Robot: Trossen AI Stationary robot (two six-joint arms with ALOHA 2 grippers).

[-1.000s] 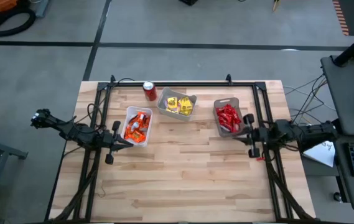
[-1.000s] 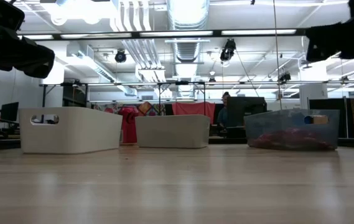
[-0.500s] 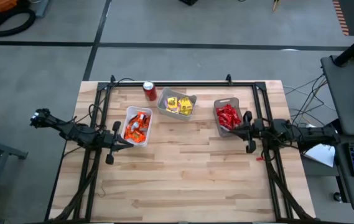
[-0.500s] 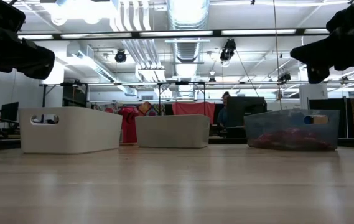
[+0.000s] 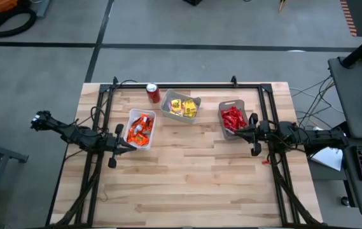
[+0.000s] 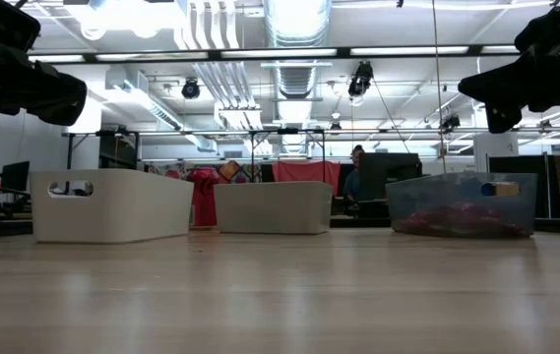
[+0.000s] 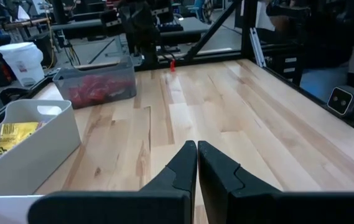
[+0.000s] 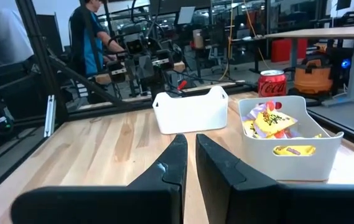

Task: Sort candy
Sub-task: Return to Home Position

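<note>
Three bins stand in the table's far half. A white bin holds orange candy (image 5: pixel 140 128), a white bin holds yellow candy (image 5: pixel 182 107) (image 8: pixel 275 123), and a clear grey bin holds red candy (image 5: pixel 232 118) (image 7: pixel 96 88). My left gripper (image 5: pixel 130 145) (image 7: pixel 196 152) hovers shut at the orange bin's near-left corner and holds nothing. My right gripper (image 5: pixel 241 134) (image 8: pixel 190 146) hovers shut by the red bin's near-right corner, also holding nothing. Both hang above the table in the low view, the left gripper (image 6: pixel 58 98) and the right gripper (image 6: pixel 481 88).
A red soda can (image 5: pixel 153 93) (image 8: pixel 270 81) stands near the far edge, left of the yellow bin. A small red thing (image 5: pixel 264 161) (image 7: pixel 172 64) lies by the right arm's frame. The black frame rails (image 5: pixel 98 127) run along both sides. The table's near half (image 5: pixel 187 184) is bare wood.
My right gripper has moved a little toward the table's left and the red bin, coming farther into the low view, and then held still. The left arm and the bins have stayed put.
</note>
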